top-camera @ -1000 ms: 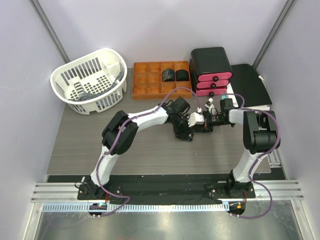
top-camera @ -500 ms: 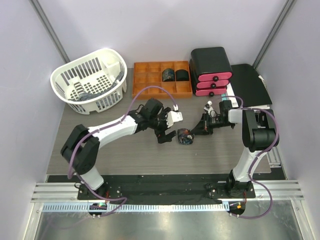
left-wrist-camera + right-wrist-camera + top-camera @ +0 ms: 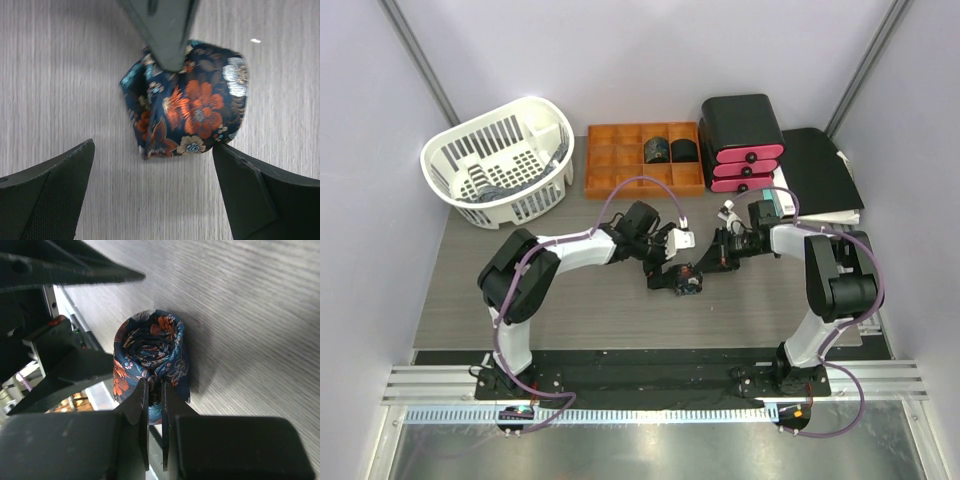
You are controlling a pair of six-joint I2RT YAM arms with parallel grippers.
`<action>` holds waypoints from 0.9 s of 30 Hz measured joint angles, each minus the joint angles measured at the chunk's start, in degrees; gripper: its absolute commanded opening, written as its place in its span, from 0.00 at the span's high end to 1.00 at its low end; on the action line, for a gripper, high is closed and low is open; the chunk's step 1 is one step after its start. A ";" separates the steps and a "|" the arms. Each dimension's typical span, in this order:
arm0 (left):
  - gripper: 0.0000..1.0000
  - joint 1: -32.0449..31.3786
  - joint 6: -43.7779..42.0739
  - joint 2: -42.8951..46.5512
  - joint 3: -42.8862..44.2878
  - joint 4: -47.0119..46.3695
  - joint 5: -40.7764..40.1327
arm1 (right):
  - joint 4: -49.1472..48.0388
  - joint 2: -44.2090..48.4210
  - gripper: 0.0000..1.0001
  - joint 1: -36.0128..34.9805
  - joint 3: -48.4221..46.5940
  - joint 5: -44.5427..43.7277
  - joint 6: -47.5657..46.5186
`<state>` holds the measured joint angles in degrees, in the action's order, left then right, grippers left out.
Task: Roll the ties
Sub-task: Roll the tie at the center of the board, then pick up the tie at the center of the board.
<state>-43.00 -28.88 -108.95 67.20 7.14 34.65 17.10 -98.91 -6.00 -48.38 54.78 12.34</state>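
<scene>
Near the middle of the bench (image 3: 570,310), a little toward its near edge, a rolled tie (image 3: 688,281) rests on the wood, dark navy with orange and blue flowers. Both arms meet over it.

The right claw (image 3: 712,262) is all but closed. Its wrist view shows the tips pinching a few outer wraps at the rim of the roll's spiral end (image 3: 150,350), so it has the fabric but not the whole coil. The left claw (image 3: 665,270) stands spread as wide as it goes and holds nothing. Its fingers (image 3: 50,190) sit either side of the roll (image 3: 187,105), one well apart and the other just beside the cloth; whether that one touches cannot be told.

Two finished rolls (image 3: 670,150) sit in the orange tray (image 3: 620,170) at the far edge, which is probably where this one belongs.

The risks, as I judge them:
- The pinch takes only some of the layers, so a tug from the right could draw the wraps out and loosen the coil.
- The left claw is off centre, so closing it could shove or tip the roll instead of gripping it.
- The claws are very close, so the left fingers may strike the right finger lying across the roll.
- If the right lets go before the left has a firm hold, the springy cloth may unwind.
</scene>
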 measured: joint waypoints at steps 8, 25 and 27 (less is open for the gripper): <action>0.00 -1.38 -1.40 -1.09 -0.02 -1.77 2.25 | -1.33 1.09 0.99 -1.01 0.02 -2.69 0.07; 0.00 -4.35 4.55 -2.73 0.28 -4.74 -0.57 | -3.02 2.36 0.99 -2.14 0.02 -6.69 2.01; 0.00 -4.48 5.42 -2.78 0.28 -4.72 -1.84 | -3.02 2.56 0.99 -2.23 0.02 -6.71 2.27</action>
<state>-47.48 -23.46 -111.72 67.48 2.42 32.82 14.09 -96.36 -8.23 -48.36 48.07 14.61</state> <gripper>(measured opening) 0.996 0.100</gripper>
